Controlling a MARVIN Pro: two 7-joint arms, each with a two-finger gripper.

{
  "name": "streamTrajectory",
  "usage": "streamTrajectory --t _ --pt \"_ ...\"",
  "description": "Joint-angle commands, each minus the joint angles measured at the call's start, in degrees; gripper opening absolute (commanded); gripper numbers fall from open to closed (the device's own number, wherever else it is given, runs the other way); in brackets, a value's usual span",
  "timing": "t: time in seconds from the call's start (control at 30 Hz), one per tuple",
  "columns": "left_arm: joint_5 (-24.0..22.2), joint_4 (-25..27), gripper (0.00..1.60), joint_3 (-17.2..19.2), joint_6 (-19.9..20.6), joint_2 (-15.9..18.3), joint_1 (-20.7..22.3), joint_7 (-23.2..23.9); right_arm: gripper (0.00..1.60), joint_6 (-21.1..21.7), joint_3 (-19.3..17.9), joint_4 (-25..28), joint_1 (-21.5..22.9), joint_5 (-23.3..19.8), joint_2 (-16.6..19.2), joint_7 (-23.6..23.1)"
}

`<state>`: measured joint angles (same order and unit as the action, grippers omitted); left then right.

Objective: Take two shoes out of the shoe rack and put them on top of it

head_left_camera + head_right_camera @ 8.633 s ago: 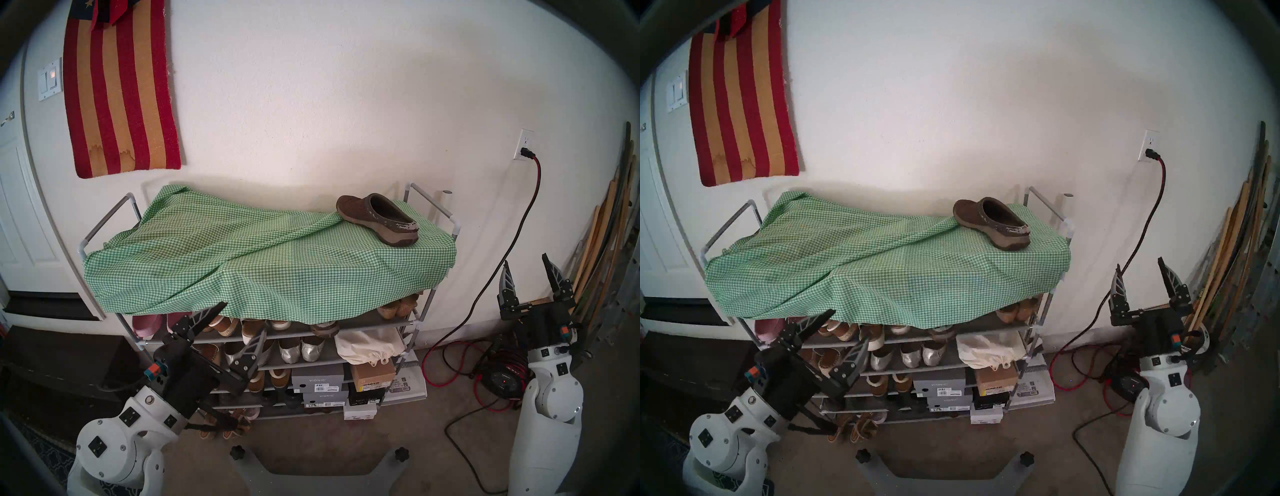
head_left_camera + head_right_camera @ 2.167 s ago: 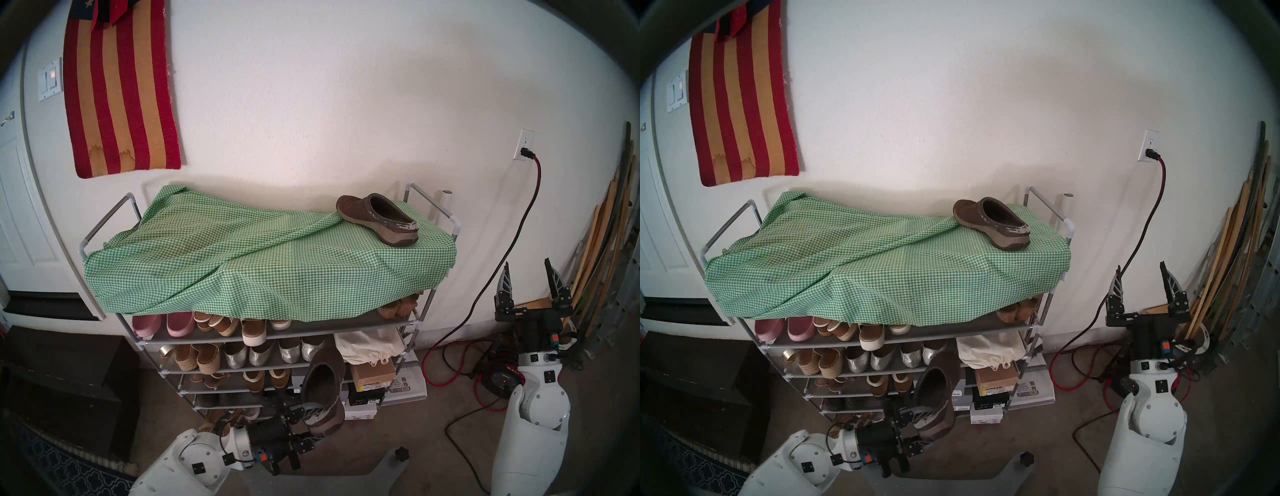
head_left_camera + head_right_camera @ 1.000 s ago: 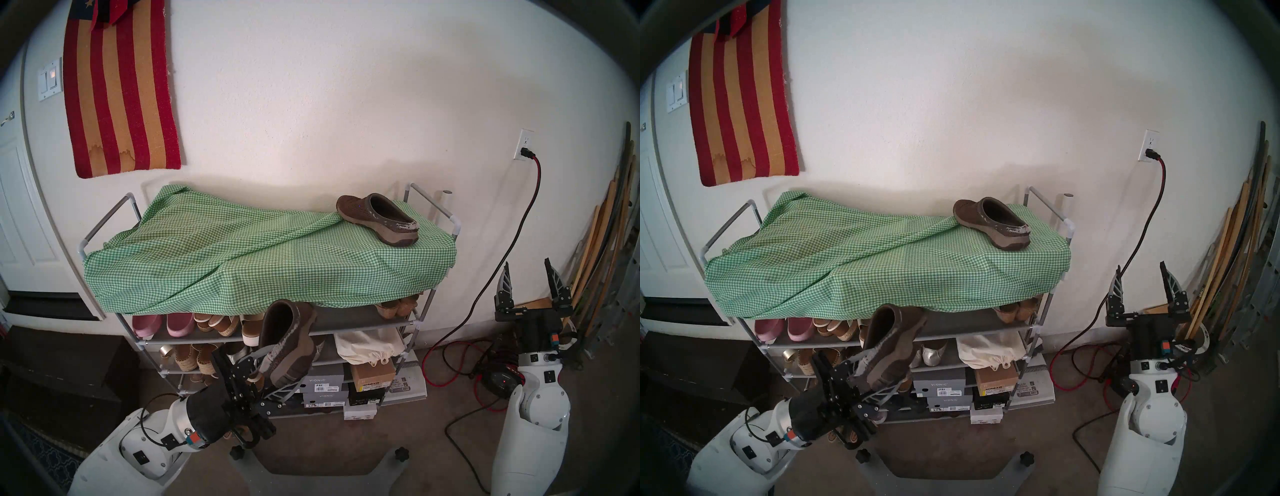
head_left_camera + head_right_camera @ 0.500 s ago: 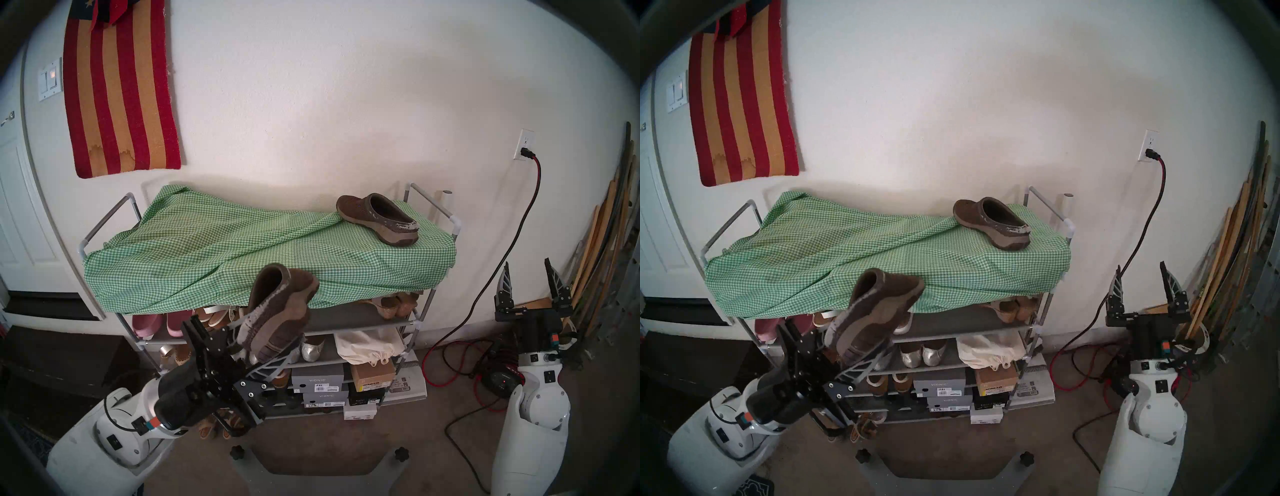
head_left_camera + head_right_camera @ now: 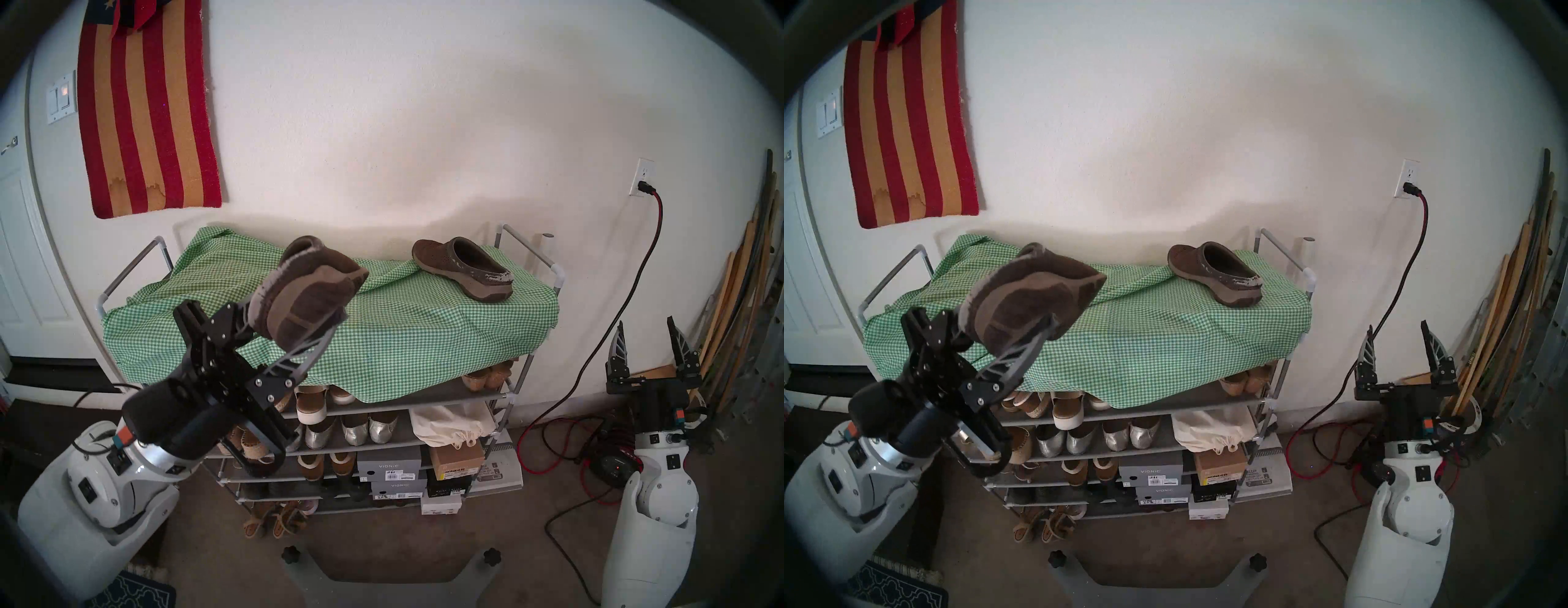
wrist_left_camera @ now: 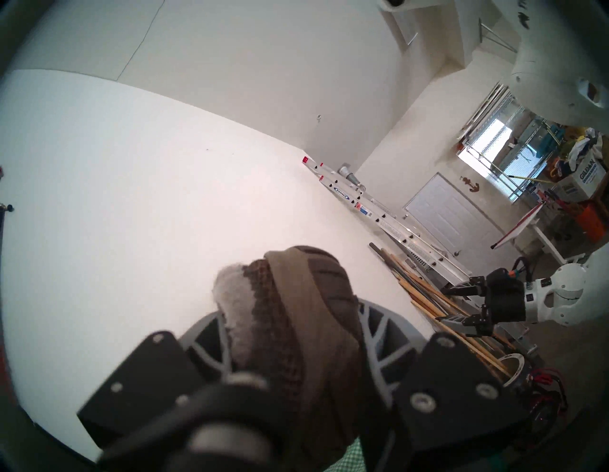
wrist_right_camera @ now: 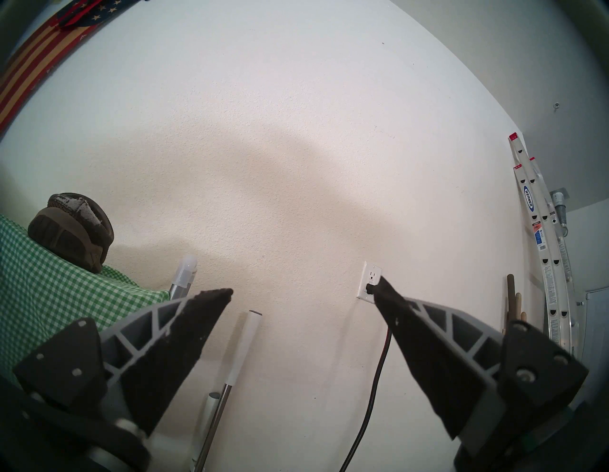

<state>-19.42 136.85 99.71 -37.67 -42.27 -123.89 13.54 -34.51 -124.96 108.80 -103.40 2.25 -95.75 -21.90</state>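
My left gripper [image 5: 292, 322] clamps the second clog [image 5: 307, 293] heel-first, tilted sole toward me over the shoe rack [image 5: 424, 331] top's left half, so it may slip or land on its side.

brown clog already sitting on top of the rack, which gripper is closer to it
Hard to call. The left gripper carries the other clog over the cloth to the resting clog's left; the right gripper hangs open below-right.
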Motion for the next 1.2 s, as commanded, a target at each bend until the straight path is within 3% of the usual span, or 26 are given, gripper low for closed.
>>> streamTrajectory --t 0.0,0.23,0.53,1.17 --pt "0.08 -1.44 0.0 -2.81 7.19 4.13 6.57 -3.42 1.6 0.13 -0.16 0.16 0.09 0.11 0.14 0.05" --pt "4.47 -5.36 0.0 -8.17 11.6 4.6 12.31 -4.09 1.6 0.07 -0.15 0.13 0.09 0.06 0.13 0.03" --pt "8.72 -7.9 0.0 -11.95 14.22 2.91 17.88 -5.16 1.6 0.04 -0.15 0.12 0.09 0.03 0.12 0.01" --pt "21.04 -12.59 0.0 -19.54 16.21 -5.1 30.06 -5.09 1.6 0.01 -0.16 0.11 0.1 0.03 0.1 -0.02"
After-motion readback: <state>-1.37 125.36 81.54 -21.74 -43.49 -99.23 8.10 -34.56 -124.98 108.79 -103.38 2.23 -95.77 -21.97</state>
